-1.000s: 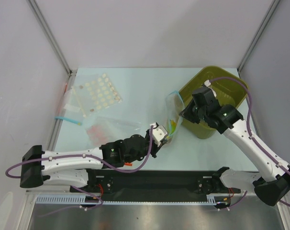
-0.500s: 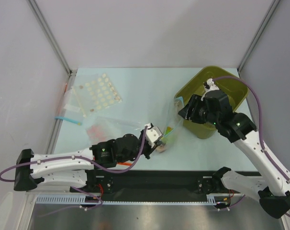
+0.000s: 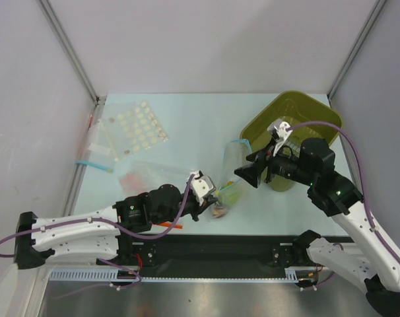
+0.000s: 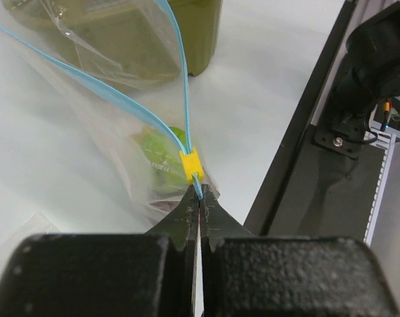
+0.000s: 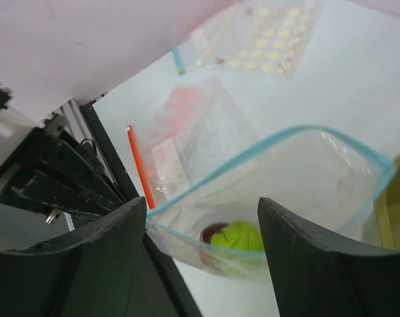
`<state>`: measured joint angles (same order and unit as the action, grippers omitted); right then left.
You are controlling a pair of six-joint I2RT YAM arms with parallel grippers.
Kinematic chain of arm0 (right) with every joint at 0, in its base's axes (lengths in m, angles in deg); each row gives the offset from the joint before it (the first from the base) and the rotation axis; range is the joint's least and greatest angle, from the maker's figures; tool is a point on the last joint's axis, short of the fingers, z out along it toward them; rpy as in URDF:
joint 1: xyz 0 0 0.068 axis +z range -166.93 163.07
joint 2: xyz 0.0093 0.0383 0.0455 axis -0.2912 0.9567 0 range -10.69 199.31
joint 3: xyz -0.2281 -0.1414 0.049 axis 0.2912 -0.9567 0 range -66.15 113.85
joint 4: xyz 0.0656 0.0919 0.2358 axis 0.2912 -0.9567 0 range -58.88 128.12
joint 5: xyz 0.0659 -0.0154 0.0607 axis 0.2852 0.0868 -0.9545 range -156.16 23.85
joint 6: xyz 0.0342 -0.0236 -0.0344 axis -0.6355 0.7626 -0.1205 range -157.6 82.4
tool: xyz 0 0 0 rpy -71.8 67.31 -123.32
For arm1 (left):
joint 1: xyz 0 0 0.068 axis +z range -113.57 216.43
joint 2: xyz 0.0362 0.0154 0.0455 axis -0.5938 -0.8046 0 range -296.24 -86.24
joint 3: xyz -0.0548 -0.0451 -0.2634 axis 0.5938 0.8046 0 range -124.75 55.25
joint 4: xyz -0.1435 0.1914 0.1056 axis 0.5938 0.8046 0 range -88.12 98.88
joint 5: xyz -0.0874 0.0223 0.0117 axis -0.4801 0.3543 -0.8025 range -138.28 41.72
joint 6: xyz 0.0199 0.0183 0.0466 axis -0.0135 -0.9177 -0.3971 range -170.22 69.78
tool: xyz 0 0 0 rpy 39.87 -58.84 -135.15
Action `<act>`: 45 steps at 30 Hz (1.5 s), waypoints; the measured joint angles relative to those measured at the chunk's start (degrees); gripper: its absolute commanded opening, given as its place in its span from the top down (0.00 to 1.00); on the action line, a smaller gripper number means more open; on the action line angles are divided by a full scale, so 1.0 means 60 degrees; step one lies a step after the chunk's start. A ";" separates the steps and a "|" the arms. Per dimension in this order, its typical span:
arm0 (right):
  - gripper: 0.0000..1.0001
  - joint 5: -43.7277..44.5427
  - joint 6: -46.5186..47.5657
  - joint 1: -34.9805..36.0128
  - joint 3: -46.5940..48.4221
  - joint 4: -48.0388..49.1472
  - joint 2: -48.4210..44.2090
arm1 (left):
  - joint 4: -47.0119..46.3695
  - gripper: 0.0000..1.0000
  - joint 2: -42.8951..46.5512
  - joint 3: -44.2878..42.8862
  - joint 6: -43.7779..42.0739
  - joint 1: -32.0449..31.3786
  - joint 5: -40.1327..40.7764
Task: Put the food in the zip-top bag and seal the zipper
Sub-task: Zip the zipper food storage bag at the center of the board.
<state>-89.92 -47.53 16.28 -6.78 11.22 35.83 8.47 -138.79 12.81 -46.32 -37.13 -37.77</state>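
Note:
The zip-top bag [image 3: 234, 160] stands open between the arms, its mouth facing my right wrist camera. A bright green fruit [image 5: 237, 238] and a dark red one [image 5: 212, 233] lie at the bottom of the bag; the left wrist view shows the green fruit [image 4: 162, 155] through the plastic. My left gripper [image 4: 199, 193] is shut on the light blue zipper [image 4: 107, 92] just behind its yellow slider [image 4: 191, 165]. My right gripper [image 5: 200, 203] hangs open at the bag's mouth [image 3: 247, 173], holding nothing.
An olive bin [image 3: 299, 112] stands at the right, touching the bag. A clear bag with white dots [image 3: 134, 129] lies at far left. Another clear bag with a red-orange strip [image 5: 139, 165] lies near the front edge, beside the black base rail [image 4: 305, 132].
My right gripper has opened, risen and turned at the bag's mouth. My left gripper has drawn the bag's corner left and toward the near edge.

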 measured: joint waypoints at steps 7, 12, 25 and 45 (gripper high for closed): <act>0.39 -0.2204 0.2918 0.0178 0.0000 0.0831 0.0288 | 0.0047 1.00 0.0000 0.0055 -0.0248 0.0000 -0.0528; 0.45 -0.3552 0.5162 0.0408 0.0004 0.0568 0.0590 | 0.0251 1.00 0.0018 0.0051 -0.0586 0.0015 -0.0714; 0.54 -0.4466 0.8364 0.1668 0.0397 -0.0994 0.1851 | 0.0641 1.00 0.0160 0.0051 -0.0929 0.0015 -0.0739; 0.76 -0.4269 0.9796 0.2098 0.0827 -0.1905 0.2900 | 0.0710 1.00 -0.0073 -0.0200 -0.1260 0.0291 -0.0780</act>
<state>-115.54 11.24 28.87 -1.81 -0.21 53.23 12.73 -139.23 11.61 -53.88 -35.38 -42.45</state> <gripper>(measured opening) 0.302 0.006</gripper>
